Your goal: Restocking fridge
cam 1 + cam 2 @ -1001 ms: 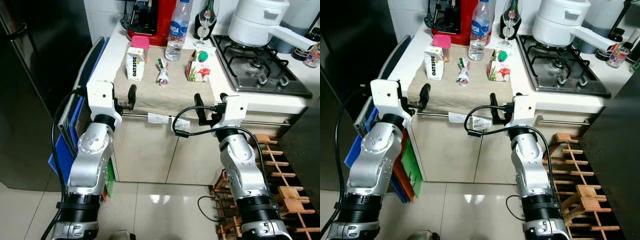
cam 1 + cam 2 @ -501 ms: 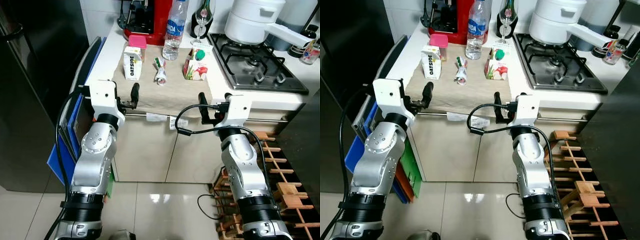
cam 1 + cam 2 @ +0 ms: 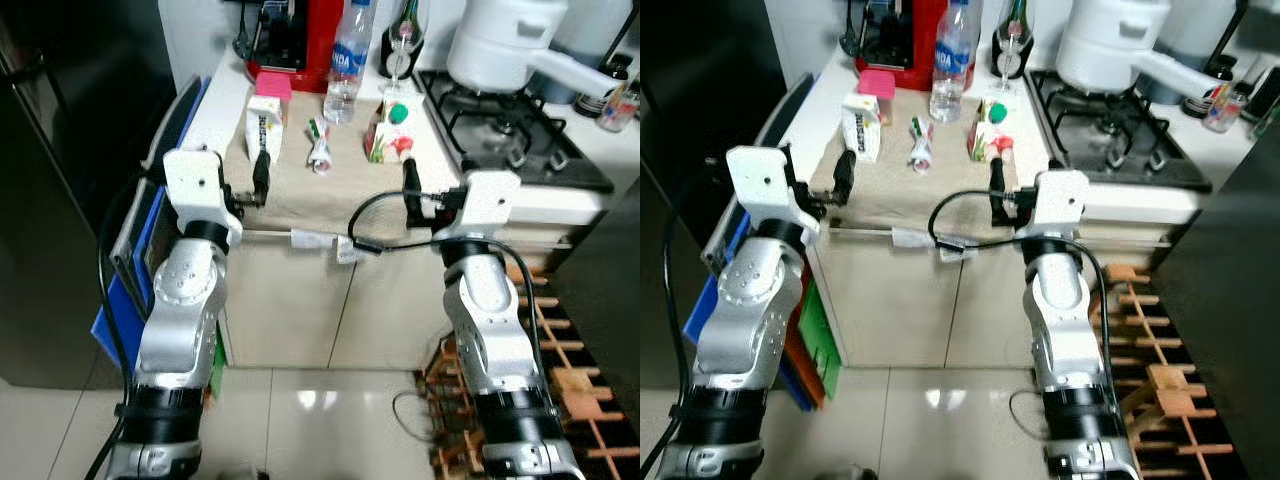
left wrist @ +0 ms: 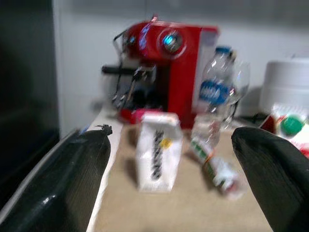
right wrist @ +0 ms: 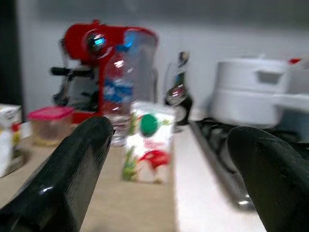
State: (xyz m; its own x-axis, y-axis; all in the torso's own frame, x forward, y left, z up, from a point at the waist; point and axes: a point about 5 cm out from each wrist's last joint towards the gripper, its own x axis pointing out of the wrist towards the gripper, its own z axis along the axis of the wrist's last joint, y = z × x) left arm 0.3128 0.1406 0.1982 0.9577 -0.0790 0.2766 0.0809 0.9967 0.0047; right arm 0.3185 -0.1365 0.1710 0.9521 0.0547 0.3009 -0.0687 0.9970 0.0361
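- Two silver arms reach toward a bench (image 3: 228,100) whose near part is covered by a beige cloth (image 3: 335,180); a dark fridge (image 3: 70,150) stands at far left.
- On the right, a gas hob (image 3: 510,140) carries a white pot (image 3: 500,45).
- Red coffee machine (image 4: 166,67) sits at the far edge, with a water bottle (image 3: 348,60) upright beside it.
- White oat milk carton (image 3: 262,125) stands upright on the cloth's left; its long axis is vertical.
- Green-capped juice carton (image 5: 147,142) stands upright to the right.
- Small crumpled tube (image 3: 320,145) lies between the cartons, long axis running near to far.
- Left gripper (image 3: 262,172) hovers just near the milk carton, jaws spread.
- Right gripper (image 3: 410,185) hovers near the juice carton, jaws spread.
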